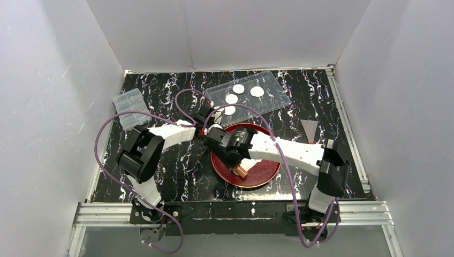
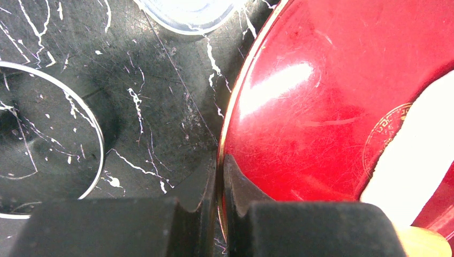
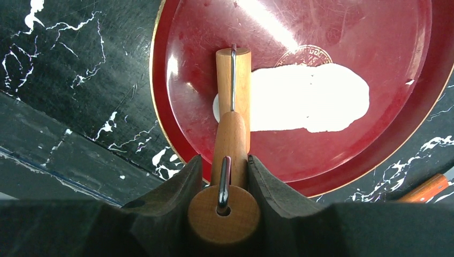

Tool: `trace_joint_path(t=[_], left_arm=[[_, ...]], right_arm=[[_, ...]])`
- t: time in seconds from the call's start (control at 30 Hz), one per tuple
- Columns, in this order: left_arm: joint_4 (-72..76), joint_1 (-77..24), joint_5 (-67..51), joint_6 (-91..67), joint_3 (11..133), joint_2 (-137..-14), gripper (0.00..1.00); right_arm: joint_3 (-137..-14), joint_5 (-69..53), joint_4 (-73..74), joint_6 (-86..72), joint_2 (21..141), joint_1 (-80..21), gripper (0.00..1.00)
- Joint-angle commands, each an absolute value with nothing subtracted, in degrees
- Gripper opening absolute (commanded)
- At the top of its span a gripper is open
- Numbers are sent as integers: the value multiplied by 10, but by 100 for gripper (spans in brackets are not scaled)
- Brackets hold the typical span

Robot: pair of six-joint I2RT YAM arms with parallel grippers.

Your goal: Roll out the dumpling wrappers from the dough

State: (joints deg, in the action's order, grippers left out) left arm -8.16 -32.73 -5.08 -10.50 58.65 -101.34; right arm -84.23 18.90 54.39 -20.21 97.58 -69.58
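Observation:
A red plate (image 1: 265, 168) lies in the middle of the table. On it is the dough (image 3: 310, 104), a flat, elongated white sheet; part of it shows in the left wrist view (image 2: 417, 160). My right gripper (image 3: 234, 166) is shut on the handle of a wooden roller (image 3: 233, 80), whose barrel rests on the dough's left end. From above, the right gripper (image 1: 235, 160) and its arm hide most of the dough. My left gripper (image 2: 220, 166) is shut on the plate's gold rim at the far left (image 1: 216, 124). Several round dumpling wrappers (image 1: 239, 88) lie in a clear tray (image 1: 273, 85) at the back.
A small clear box (image 1: 130, 108) stands at the back left. A grey triangular scraper (image 1: 309, 128) lies right of the plate. A thin ring (image 2: 100, 142) lies on the table beside the left gripper. An orange wooden handle (image 3: 425, 188) lies just outside the plate.

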Motion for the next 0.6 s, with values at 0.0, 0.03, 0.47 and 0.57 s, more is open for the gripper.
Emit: trace_joint_path(t=[0.0, 0.03, 0.47, 0.57], left_arm=[[-130, -317, 9, -79, 572, -1027, 0], [-129, -317, 9, -79, 572, -1027, 0], [-129, -318, 10, -79, 572, -1027, 0], [-129, -317, 11, -78, 573, -1026, 0]], right_arm=[[-848, 125, 511, -230, 971, -682, 1], [-850, 119, 508, -227, 966, -682, 1], [-840, 54, 472, -225, 910, -666, 1], [-841, 53, 473, -219, 889, -649, 1]])
